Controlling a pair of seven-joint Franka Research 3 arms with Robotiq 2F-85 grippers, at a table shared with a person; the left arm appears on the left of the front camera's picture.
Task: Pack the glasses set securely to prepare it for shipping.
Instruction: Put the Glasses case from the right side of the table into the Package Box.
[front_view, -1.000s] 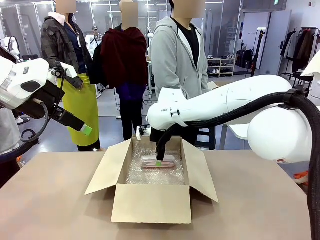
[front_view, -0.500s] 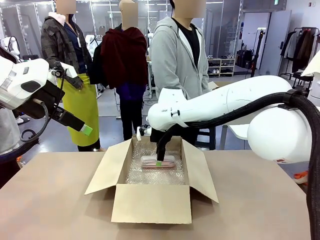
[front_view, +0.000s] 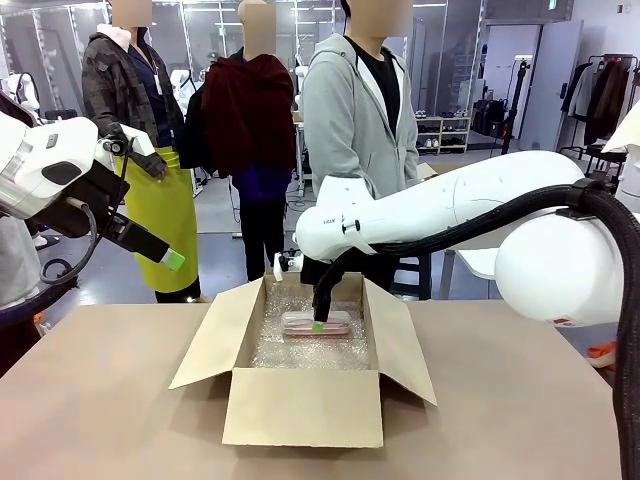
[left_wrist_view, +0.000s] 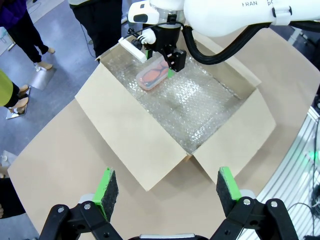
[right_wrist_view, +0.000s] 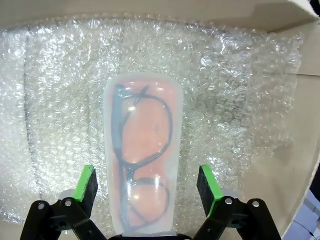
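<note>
Pink case (right_wrist_view: 142, 160), see-through with dark-framed glasses inside, lies flat on the bubble wrap (right_wrist_view: 240, 100) lining the open box (front_view: 300, 405), toward the far side of it. The right hand (right_wrist_view: 146, 175) hangs over the case's middle, released, one green pad on each side of the case with a gap showing at both. The left hand (left_wrist_view: 166, 180) is also released and grasps nothing, held high off the desk (front_view: 100, 400), left of the box.

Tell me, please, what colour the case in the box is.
The case is pale pink; right wrist view.
</note>
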